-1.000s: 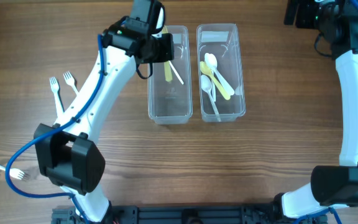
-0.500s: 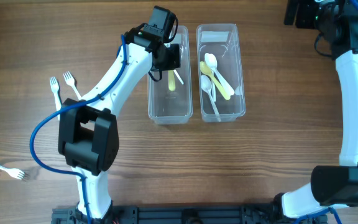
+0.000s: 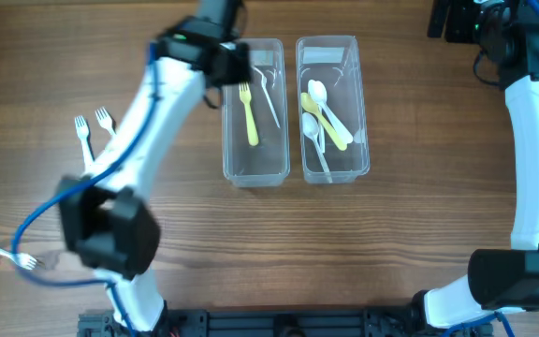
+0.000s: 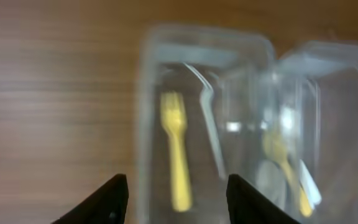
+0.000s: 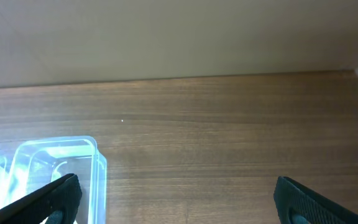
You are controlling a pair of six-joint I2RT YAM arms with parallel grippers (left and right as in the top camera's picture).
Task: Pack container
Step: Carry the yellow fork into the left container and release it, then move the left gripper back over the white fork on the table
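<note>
Two clear containers stand side by side. The left container (image 3: pixel 232 164) holds a yellow fork (image 3: pixel 248 114) and a white utensil (image 3: pixel 269 98). The right container (image 3: pixel 361 140) holds several white and yellow spoons (image 3: pixel 321 117). My left gripper (image 3: pixel 221 58) is open and empty, blurred, above the far left corner of the left container. In the left wrist view the left gripper (image 4: pixel 178 202) looks down on the yellow fork (image 4: pixel 176 149). My right gripper (image 3: pixel 457 19) is open and empty at the far right; its wrist view (image 5: pixel 179 199) shows bare wood.
Two white forks (image 3: pixel 84 131) lie on the table left of the containers, and another white fork (image 3: pixel 7 255) lies near the front left edge. A container corner (image 5: pixel 73 155) shows in the right wrist view.
My left gripper let go of the yellow fork, which now lies in the left container, and drew back to the far left corner. The right arm has not moved.
</note>
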